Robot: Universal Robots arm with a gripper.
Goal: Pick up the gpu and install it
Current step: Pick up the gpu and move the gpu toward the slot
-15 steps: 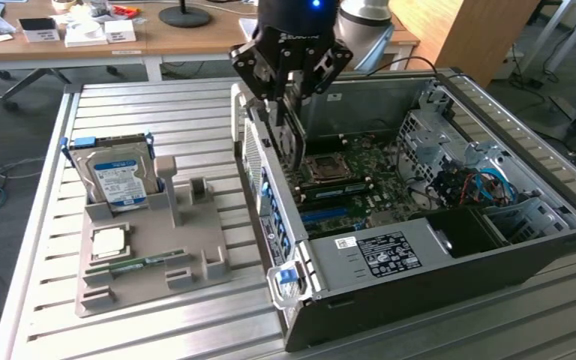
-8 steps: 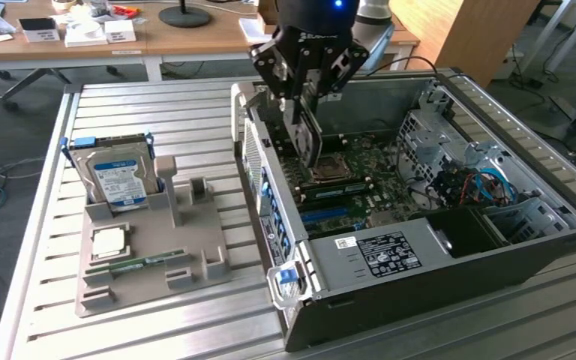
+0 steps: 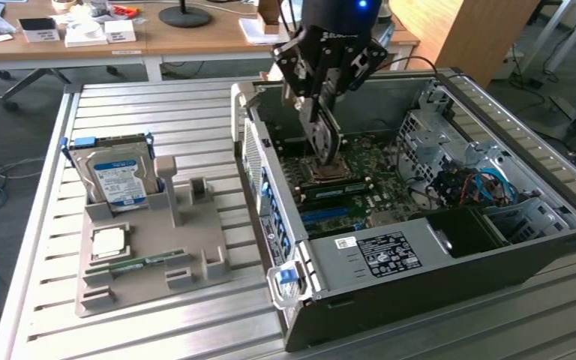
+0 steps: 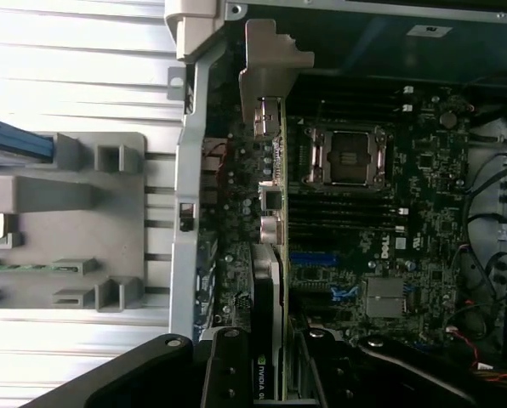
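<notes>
So the black 2-fingered tool (image 4: 273, 378) is pinched narrow onto the gpu (image 3: 326, 142), the thin flat dark circuit card with the black fan shroud, with 1 finger on each face. The card hangs right under the tool, inside the open black and silver computer case (image 3: 528, 247). It's over the green motherboard (image 4: 407, 238), near the square CPU socket (image 4: 351, 157).

The bit that matters imo: the card stands on edge. In the wrist view its long axis runs straight out from the tool to the silvery metal end bracket (image 4: 270, 55), which points to the plain dark side wall of the case. So card and tool line up as 1 piece, and what counts is what lies under that bottom edge. Can't tell if the edge touches the board or hangs just above it.

The grey parts holder (image 3: 148, 247) on the slatted metal tabletop (image 3: 168, 112) is well apart, on the exterior view's left.
</notes>
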